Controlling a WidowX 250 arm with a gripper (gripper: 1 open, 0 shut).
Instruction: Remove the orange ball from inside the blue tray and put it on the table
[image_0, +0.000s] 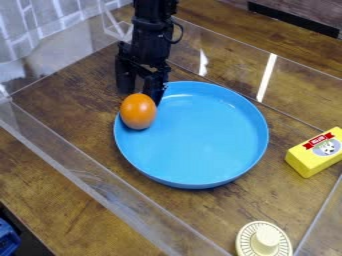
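The orange ball (138, 111) rests inside the blue tray (214, 150), against its left rim. The tray lies on the dark wood-grain table (67, 165). My black gripper (139, 86) hangs just behind the ball, at the tray's far-left edge, fingers pointing down. Its jaws stand open with nothing between them. The ball is a short way in front of the fingertips and not touched.
A yellow rectangular block (317, 152) lies to the right of the tray. A small cream round disc (265, 240) sits at the bottom edge. A clear plastic wall (80, 165) runs along the front left of the table.
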